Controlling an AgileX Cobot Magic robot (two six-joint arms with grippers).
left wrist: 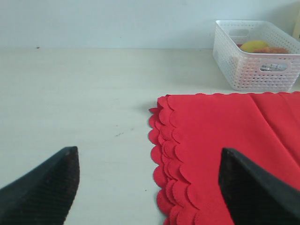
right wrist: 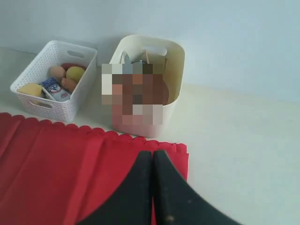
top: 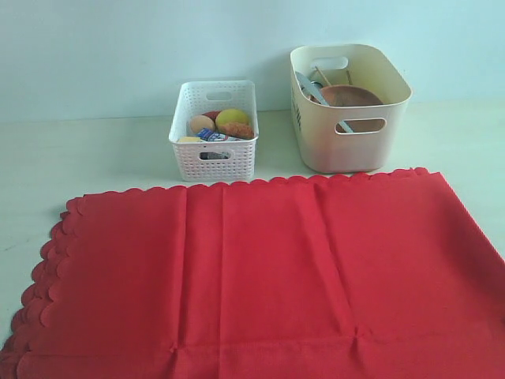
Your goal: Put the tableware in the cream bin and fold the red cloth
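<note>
The red cloth (top: 268, 268) lies flat across the front of the table, with its scalloped edges stacked in layers at the left. The cream bin (top: 347, 150) stands behind its far right corner, holding tableware: a brown wooden plate (top: 351, 96) and metal pieces (top: 309, 87). My left gripper (left wrist: 147, 151) is open, one finger over bare table and the other finger (left wrist: 253, 187) over the red cloth (left wrist: 225, 126), straddling the scalloped edge. My right gripper (right wrist: 152, 152) is shut above the red cloth (right wrist: 56, 159) near its far corner, with nothing visibly gripped. Neither gripper appears in the exterior view.
A white perforated basket (top: 215, 162) with food items and a small carton stands left of the cream bin (right wrist: 173, 61), just behind the cloth's far edge. Bare pale table (left wrist: 70, 93) stretches left of the cloth, and a plain wall rises behind.
</note>
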